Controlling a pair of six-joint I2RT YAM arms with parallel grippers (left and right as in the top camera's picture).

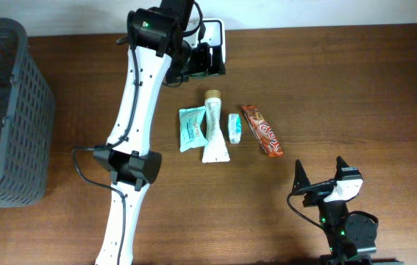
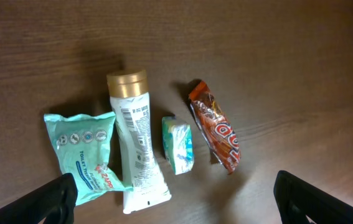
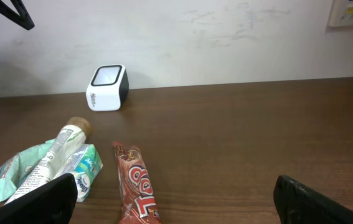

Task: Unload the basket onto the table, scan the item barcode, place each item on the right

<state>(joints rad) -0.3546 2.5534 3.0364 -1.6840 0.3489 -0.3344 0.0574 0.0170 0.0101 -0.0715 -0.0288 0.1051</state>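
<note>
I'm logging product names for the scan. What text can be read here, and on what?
"TOILET": on the teal packet; the rest is blurred.
Fine print by the barcode on the tube: too small.
Big letters on the bar: unclear.
Print on the small packet: blurred.
Side label on the scanner: blurred.

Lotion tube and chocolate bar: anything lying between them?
One small teal packet, nothing else; clearest in the left wrist view, also visible overhead.

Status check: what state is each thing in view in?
Left gripper: open, holding nothing.
Right gripper: open, holding nothing.
White tube with gold cap: lying flat, capped.
Teal wipes packet: lying flat.
Small teal-white packet: lying flat.
Red-brown chocolate bar: wrapped, lying flat.
White cube scanner: standing upright.
</note>
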